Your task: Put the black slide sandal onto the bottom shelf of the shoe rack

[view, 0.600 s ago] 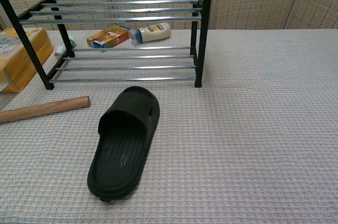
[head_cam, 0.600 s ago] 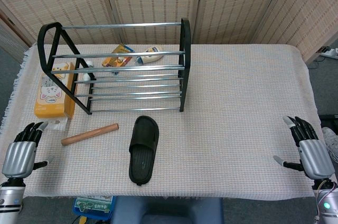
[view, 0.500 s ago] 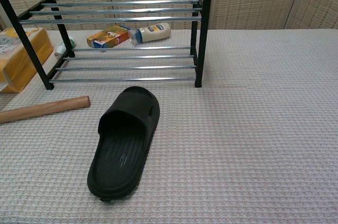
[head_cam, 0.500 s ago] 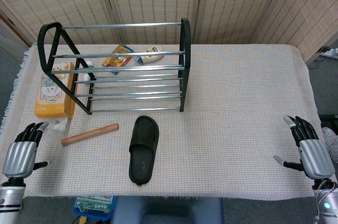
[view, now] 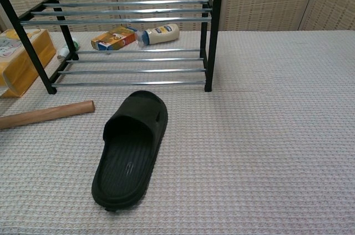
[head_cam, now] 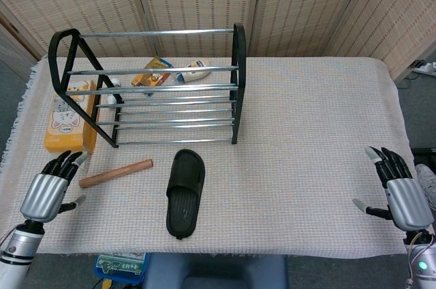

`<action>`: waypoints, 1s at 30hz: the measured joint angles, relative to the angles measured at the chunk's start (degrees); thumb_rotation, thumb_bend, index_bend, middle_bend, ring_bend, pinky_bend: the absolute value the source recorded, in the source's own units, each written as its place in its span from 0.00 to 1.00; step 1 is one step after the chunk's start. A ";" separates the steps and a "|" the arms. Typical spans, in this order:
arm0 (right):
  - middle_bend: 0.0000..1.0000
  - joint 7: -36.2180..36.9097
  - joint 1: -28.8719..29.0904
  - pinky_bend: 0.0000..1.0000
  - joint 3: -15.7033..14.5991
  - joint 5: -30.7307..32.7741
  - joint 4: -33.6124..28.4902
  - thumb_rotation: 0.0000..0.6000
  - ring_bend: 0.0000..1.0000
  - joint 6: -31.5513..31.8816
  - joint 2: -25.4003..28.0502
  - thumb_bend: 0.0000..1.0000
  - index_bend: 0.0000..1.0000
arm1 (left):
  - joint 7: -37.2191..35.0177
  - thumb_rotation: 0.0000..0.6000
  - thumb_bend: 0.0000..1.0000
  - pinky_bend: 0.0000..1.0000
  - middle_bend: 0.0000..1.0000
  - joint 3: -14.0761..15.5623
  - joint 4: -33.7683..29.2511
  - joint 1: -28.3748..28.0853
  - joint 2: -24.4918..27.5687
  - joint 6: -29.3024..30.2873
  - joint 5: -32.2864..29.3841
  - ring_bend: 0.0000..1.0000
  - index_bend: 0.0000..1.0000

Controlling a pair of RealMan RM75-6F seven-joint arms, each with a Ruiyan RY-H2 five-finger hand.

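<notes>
1. The black slide sandal lies on the cloth at lower centre, just below the shoe rack.
2. Your left hand, lower left, is empty with fingers spread, well apart from the sandal.
3. Your right hand, lower right, likewise.

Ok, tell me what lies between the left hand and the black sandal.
In the head view, a wooden rolling pin lies between the left hand and the black sandal.

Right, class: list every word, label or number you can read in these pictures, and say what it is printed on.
None can be read.
Yellow tissue pack: cartoon face, print too small.
Orange carton: lettering blurred.
White bottle: label blurred.
Black slide sandal: no legible marking.
</notes>
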 measured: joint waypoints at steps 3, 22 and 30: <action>0.07 -0.28 0.24 0.04 0.17 -0.12 -0.44 1.00 0.00 -0.07 0.25 0.09 0.00 | -0.88 1.00 0.13 0.27 0.09 0.53 4.26 -3.00 -0.45 -1.25 5.31 0.12 0.10; 0.07 -2.17 0.60 0.04 0.27 1.02 -2.39 1.00 0.00 -1.11 0.39 0.09 0.00 | 2.56 1.00 0.13 0.26 0.00 5.74 23.64 -22.31 -7.94 -9.43 27.34 0.00 0.06; 0.07 -2.87 0.68 0.04 0.37 1.57 -2.86 1.00 0.00 -1.37 0.50 0.09 0.00 | 5.61 1.00 0.13 0.26 0.00 6.80 24.83 -28.47 -10.58 -12.33 30.98 0.00 0.06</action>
